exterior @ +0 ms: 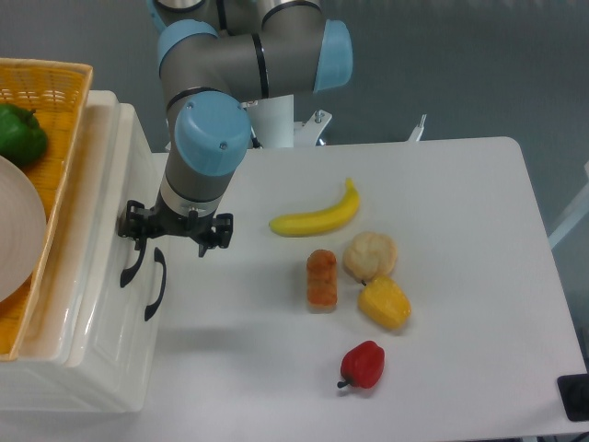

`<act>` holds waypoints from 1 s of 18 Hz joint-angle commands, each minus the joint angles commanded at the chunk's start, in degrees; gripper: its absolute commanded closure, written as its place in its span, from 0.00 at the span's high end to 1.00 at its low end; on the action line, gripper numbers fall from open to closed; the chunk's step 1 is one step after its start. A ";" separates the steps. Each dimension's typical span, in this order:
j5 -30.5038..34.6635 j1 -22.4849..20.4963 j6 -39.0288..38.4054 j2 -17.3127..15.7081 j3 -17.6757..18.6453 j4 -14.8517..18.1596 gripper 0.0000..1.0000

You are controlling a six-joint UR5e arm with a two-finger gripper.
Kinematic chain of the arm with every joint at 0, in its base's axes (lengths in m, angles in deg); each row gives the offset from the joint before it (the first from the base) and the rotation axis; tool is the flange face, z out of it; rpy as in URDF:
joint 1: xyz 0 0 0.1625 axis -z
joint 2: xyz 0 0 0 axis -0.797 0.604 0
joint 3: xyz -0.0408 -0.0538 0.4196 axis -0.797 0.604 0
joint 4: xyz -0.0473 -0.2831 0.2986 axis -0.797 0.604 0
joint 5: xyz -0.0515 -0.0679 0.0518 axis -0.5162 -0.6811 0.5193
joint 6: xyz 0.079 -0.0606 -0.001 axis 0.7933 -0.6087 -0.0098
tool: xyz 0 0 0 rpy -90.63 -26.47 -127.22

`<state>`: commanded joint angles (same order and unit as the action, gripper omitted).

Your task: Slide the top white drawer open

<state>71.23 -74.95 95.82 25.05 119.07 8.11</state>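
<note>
The top white drawer [112, 276] is the upper cream front of the cabinet at the left, shut flush, and its black curved handle [133, 262] is the one nearer the cabinet top. My gripper [175, 238] hangs just above and to the right of that handle, pointing down, with its jaws spread wide and nothing between them. Its left finger [132, 226] sits right over the upper end of the handle; whether it touches is hidden by the wrist. The second drawer's handle [156, 285] lies just to the right, below the gripper.
A yellow wicker basket [64, 110] with a green pepper [20, 133] and a plate rests on the cabinet. On the table lie a banana [317, 216], a bread roll [370, 254], an orange pastry [321, 279], a yellow pepper [385, 304] and a red pepper [363, 365].
</note>
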 joint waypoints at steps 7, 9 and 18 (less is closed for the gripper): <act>0.53 0.09 -0.09 0.00 0.00 0.17 1.00; 0.62 0.00 0.00 0.00 0.00 0.17 1.00; 3.07 0.09 0.09 -0.17 -0.09 0.00 1.00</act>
<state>74.31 -74.86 95.91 24.88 118.98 8.11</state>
